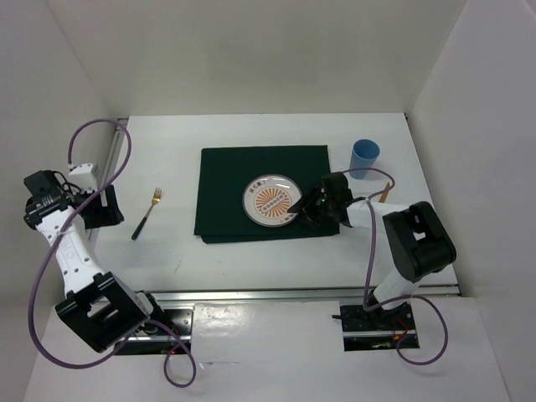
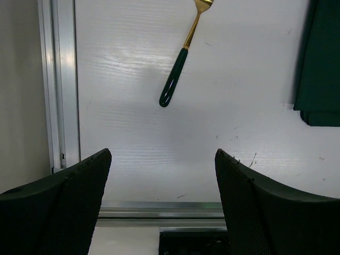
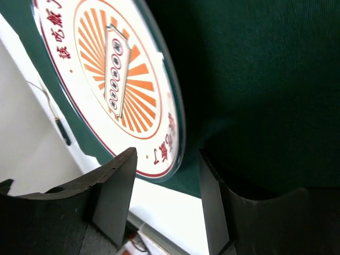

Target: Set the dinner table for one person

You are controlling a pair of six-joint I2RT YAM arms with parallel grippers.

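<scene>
Right up close at the bottom edge, the left arm's base (image 1: pixel 100 314) and the right arm's base (image 1: pixel 377 322) sat bolted along the near rail. And there was the white tabletop (image 1: pixel 167 159) (image 2: pixel 239 133), spread under everything, running from that rail to the white back wall.

Far left, the left gripper (image 1: pixel 105 208) (image 2: pixel 162 156) hovered over the tabletop's left edge beside the aluminium rail (image 2: pixel 58 79). Its fingers were spread wide, with nothing between them.

Just to its right lay the fork (image 1: pixel 145 214) (image 2: pixel 180 56), flat on the bare tabletop, dark green handle toward the arms and gold tines pointing away. It was well apart from the left gripper.

Next came the dark green cloth (image 1: pixel 226 180) (image 2: pixel 321 64) (image 3: pixel 255 79), lying flat in the middle. Near its centre sat the plate (image 1: pixel 270 201) (image 3: pixel 106 69), white with an orange sunburst and red lettering round the rim.

The right gripper (image 1: pixel 303 209) (image 3: pixel 167 156) was down at the plate's right edge. Its fingers were parted a moderate way and the rim stood in the gap between them. Neither pad visibly pressed on the rim.

Beyond, the blue cup (image 1: pixel 364 156) stood upright on the tabletop off the cloth's far right corner. A small gold piece (image 1: pixel 384 194) peeked out behind the right arm, too hidden to identify.
</scene>
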